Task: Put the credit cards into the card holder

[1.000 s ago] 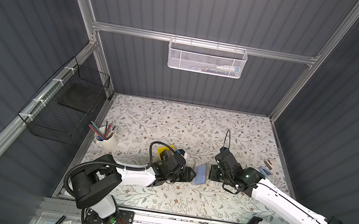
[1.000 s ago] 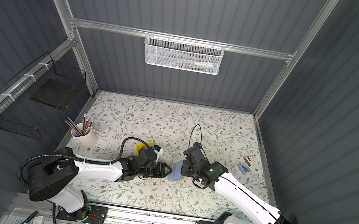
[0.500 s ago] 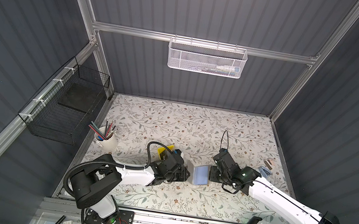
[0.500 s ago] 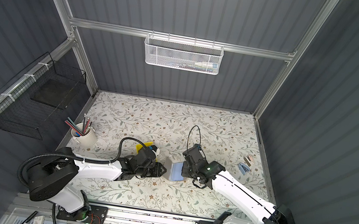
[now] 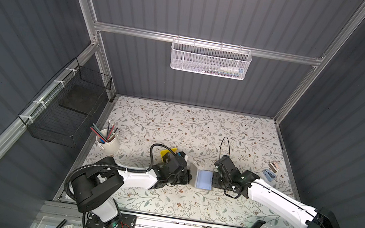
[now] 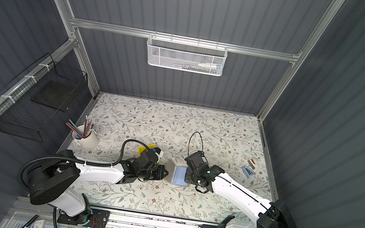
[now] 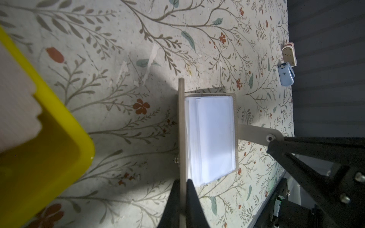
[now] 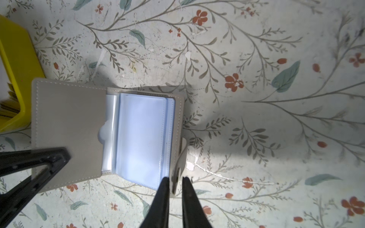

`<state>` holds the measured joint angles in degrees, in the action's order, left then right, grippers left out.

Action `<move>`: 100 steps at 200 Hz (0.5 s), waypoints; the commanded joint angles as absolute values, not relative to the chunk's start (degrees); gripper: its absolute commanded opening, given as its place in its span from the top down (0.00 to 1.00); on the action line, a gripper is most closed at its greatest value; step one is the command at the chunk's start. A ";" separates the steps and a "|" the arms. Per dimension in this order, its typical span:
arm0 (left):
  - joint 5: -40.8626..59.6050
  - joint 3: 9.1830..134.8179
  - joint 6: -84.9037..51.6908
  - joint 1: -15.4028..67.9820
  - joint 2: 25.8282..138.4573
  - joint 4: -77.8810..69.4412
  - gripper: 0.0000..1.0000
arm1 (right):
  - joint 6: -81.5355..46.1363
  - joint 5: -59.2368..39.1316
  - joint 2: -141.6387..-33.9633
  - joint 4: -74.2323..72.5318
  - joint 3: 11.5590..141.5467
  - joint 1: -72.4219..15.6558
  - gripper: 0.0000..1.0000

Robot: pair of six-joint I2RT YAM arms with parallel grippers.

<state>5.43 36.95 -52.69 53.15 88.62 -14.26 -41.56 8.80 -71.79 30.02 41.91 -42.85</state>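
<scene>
Card holder [image 8: 69, 118] — open, sleeves empty | left gripper [image 7: 183, 181] pinches its raised cover | right gripper [image 8: 175, 178] parted around its strap [image 8: 180, 158] | risk: cover slips free — holder flops shut.

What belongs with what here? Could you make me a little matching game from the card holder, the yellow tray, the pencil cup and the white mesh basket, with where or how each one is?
Things:
1. card holder
2. yellow tray
3. pencil cup
4. white mesh basket

Places or states:
A. hangs from the rail at the back wall
B. stands near the left edge of the table
C. open, bluish sleeves showing
D. partly hidden behind the left arm

Pairs: 1-C, 2-D, 3-B, 4-A
</scene>
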 commanded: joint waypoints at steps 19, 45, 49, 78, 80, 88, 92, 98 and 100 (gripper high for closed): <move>6.62 35.27 -53.49 52.76 88.78 -17.37 0.93 | -42.02 6.78 -70.03 29.44 42.36 -42.55 0.77; 6.16 35.04 -53.53 52.78 87.77 -17.34 0.94 | -42.33 4.95 -67.63 28.40 42.79 -42.57 0.73; 6.07 35.01 -53.54 52.85 87.72 -17.29 0.94 | -42.43 4.76 -67.48 28.18 42.93 -42.59 0.73; 5.73 34.27 -54.70 53.01 87.45 -18.05 0.93 | -43.48 1.74 -66.82 25.35 42.90 -42.64 0.73; 5.65 34.16 -54.85 53.00 87.45 -18.14 0.93 | -43.54 1.53 -66.87 25.06 42.94 -42.63 0.73; 5.63 33.71 -55.33 53.21 87.37 -18.76 0.93 | -43.81 0.73 -67.33 24.18 42.90 -42.67 0.73; 5.63 33.43 -55.72 53.18 87.36 -19.22 0.93 | -43.97 0.36 -67.63 23.74 42.89 -42.70 0.73; 5.63 33.01 -56.12 53.33 87.32 -20.00 0.93 | -44.11 -0.09 -68.22 23.11 42.93 -42.63 0.73; 5.63 32.95 -56.33 53.41 87.33 -20.14 0.93 | -44.18 -0.29 -68.27 22.85 42.92 -42.67 0.73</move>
